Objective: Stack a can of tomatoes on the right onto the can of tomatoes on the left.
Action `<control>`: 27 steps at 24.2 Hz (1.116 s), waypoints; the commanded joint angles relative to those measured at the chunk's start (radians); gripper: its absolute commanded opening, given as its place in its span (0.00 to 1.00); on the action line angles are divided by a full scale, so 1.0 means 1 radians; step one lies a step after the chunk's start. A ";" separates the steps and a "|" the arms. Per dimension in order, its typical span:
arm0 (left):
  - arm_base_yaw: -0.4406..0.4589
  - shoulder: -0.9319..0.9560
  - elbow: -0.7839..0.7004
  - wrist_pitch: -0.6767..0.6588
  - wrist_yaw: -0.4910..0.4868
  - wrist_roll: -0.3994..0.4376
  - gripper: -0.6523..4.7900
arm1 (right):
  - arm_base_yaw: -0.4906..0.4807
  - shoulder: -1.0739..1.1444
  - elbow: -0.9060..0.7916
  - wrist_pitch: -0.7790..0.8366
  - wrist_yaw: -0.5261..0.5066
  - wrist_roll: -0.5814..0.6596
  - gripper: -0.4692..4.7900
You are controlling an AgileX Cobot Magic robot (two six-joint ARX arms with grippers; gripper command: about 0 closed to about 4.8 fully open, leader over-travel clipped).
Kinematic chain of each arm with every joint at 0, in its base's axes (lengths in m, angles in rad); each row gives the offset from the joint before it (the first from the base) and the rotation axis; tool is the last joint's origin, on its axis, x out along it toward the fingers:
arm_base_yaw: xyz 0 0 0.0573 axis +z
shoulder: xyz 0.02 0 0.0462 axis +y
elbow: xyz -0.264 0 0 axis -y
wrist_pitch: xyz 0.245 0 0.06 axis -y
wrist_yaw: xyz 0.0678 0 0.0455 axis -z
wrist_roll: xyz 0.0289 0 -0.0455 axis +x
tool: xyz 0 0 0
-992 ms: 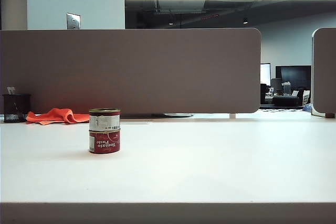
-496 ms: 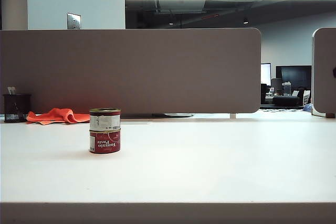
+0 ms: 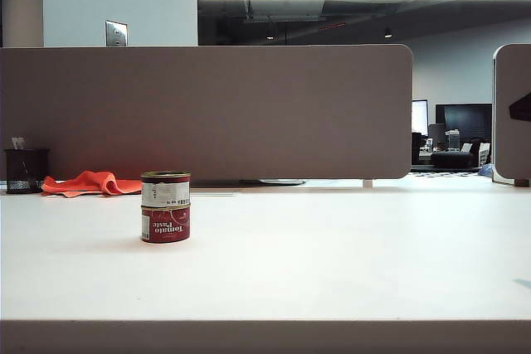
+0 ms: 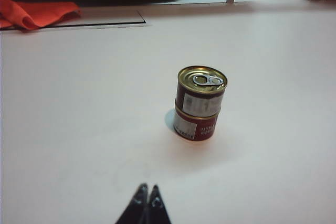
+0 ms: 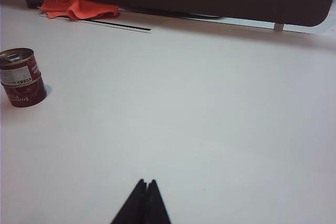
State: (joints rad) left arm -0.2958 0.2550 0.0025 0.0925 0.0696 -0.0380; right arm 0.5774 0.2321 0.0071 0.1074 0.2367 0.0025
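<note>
Wide white table (image 3: pixel 332 254), backed by a brown partition (image 3: pixel 207 109). Left of centre, two tomato cans stacked upright: top can (image 3: pixel 165 189) seated squarely on bottom can (image 3: pixel 165 224), pull-tab lid facing up. Behind them near the partition, crumpled orange cloth (image 3: pixel 90 182) beside a dark cup (image 3: pixel 25 170). Left gripper (image 4: pixel 147 199) pinched closed, empty, near the stack; right gripper (image 5: pixel 146 191) likewise closed, empty, well apart from it
</note>
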 commanded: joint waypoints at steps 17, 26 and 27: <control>0.003 -0.185 0.004 -0.010 -0.003 0.000 0.11 | -0.016 -0.179 -0.006 -0.058 -0.033 0.004 0.09; 0.027 -0.252 0.004 0.035 0.001 0.000 0.11 | -0.187 -0.233 -0.006 -0.039 -0.033 0.004 0.09; 0.036 -0.252 0.004 0.035 0.001 0.000 0.11 | -0.207 -0.233 -0.006 -0.041 -0.033 0.004 0.09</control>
State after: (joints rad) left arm -0.2752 0.0032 0.0029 0.1177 0.0685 -0.0387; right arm 0.3927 0.0010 0.0071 0.0471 0.2043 0.0063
